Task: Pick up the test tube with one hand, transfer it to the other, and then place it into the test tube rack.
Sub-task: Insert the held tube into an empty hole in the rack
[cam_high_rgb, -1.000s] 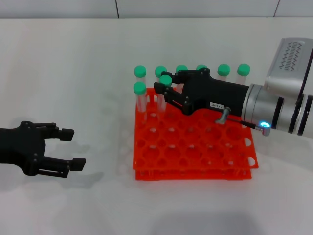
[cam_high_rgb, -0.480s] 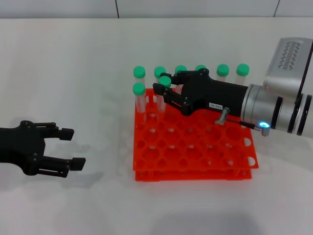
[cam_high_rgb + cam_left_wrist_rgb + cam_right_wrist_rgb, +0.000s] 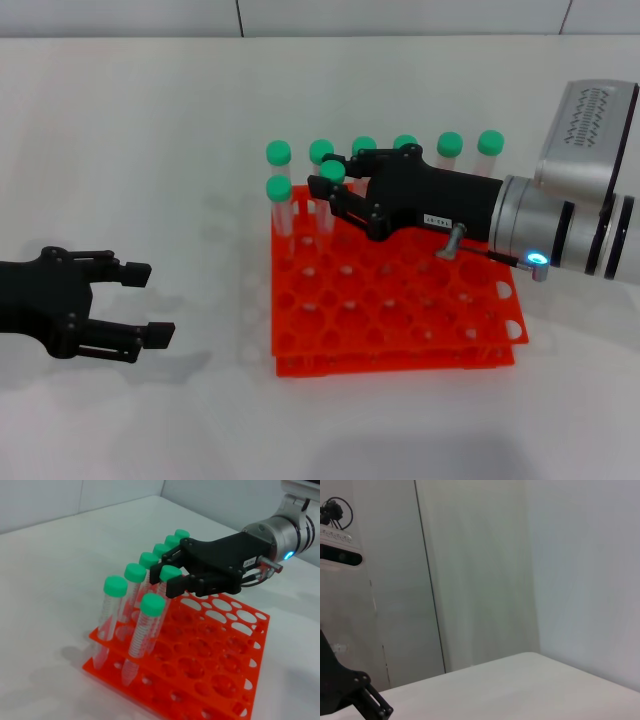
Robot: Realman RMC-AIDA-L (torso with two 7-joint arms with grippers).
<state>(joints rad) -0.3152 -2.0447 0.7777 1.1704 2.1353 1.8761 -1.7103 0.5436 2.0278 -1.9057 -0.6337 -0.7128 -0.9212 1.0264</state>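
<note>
In the head view we count eight green-capped tubes standing in one orange test tube rack (image 3: 390, 290) on the white bench (image 3: 150, 130): six along its far row, two nearer. Our right claw (image 3: 335, 195) hangs over the rack's far side, fingers closed around the test tube (image 3: 332, 172). Our left claw (image 3: 135, 302) rests well left of the rack, wide and empty. The left wrist view shows the same grasp. The right wrist view shows mostly wall and bare bench.

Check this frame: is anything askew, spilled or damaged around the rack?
Nothing spilled or broken. The only oddity: the test tube in the right gripper leans, as does the front-corner tube, in the test tube rack. Left gripper waits open, aside.
</note>
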